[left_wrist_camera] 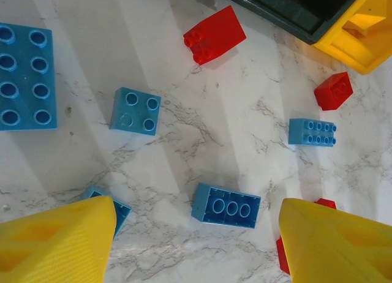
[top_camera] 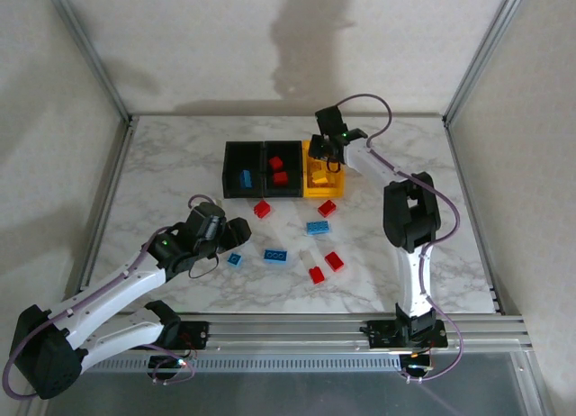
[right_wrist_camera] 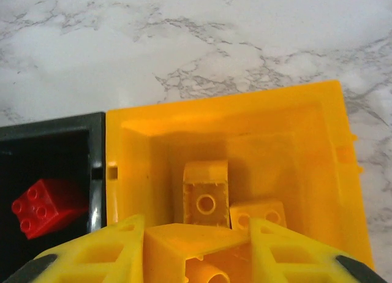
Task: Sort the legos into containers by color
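Note:
My right gripper (right_wrist_camera: 196, 261) is shut on a yellow lego (right_wrist_camera: 197, 239) and hangs over the yellow container (right_wrist_camera: 245, 120), where two more yellow legos (right_wrist_camera: 206, 194) lie. In the top view that gripper (top_camera: 328, 155) is above the yellow container (top_camera: 324, 193). Beside it, the middle black container (top_camera: 281, 193) holds two red legos (top_camera: 278, 169), and the left black container (top_camera: 229, 171) holds a blue lego (top_camera: 245, 177). My left gripper (left_wrist_camera: 196, 249) is open low over the table, with an upside-down blue lego (left_wrist_camera: 226, 204) lying between its fingers (left_wrist_camera: 55, 240).
Loose legos lie on the marble table in front of the containers: red ones (top_camera: 262, 209), (top_camera: 327, 208), (top_camera: 334, 260), (top_camera: 316, 275) and blue ones (top_camera: 317, 227), (top_camera: 275, 255), (top_camera: 235, 259). A large blue lego (left_wrist_camera: 24, 78) lies to the left in the left wrist view.

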